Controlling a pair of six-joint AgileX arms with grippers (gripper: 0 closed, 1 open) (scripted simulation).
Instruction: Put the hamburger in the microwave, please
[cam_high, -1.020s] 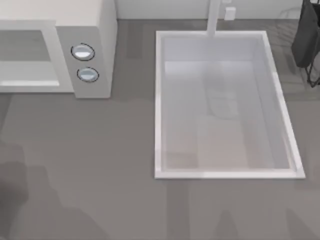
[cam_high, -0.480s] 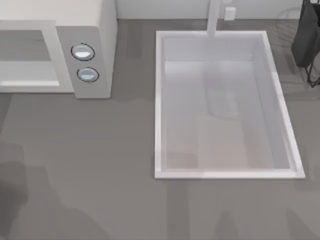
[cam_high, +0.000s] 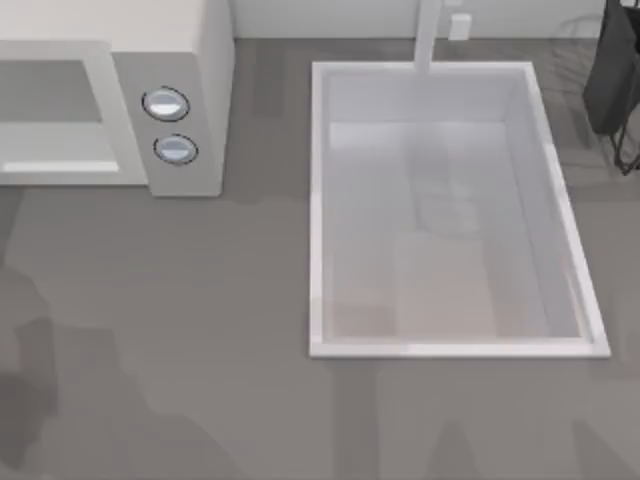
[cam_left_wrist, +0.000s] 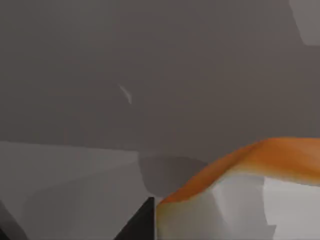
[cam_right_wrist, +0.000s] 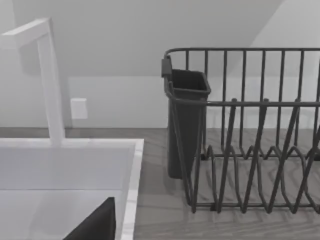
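Orange, glossy and curved, the hamburger (cam_left_wrist: 270, 155) sits right up against my left wrist camera, pale underneath the bright top edge, with grey surface beyond it. From that closeness I judge it is at or within my left gripper, but I cannot tell whether the fingers are clenched on it or released — only a dark sliver of finger (cam_left_wrist: 142, 222) shows beside the bun.

Moving outward, the microwave (cam_high: 190, 60) stands at the top view's far left, its recessed grey cavity (cam_high: 50, 115) open toward the counter (cam_high: 200, 320) and its two dials (cam_high: 166, 104) on the panel beside it. Shadows fall across the counter at the lower left, which suggests my left arm hangs over that corner, well apart from the cavity.

The step in hand, as I read it, is carrying the bun to the opening. To do it well I should keep the bun level, come in low and square to the cavity mouth rather than at a slant, clear the lower lip and the dial panel, and let go only once it is well inside — not on the edge.

My right arm is parked by the sink (cam_right_wrist: 132, 165), its camera facing the faucet (cam_right_wrist: 50, 80) and the dark dish rack (cam_right_wrist: 240, 130); I cannot tell its grip either.
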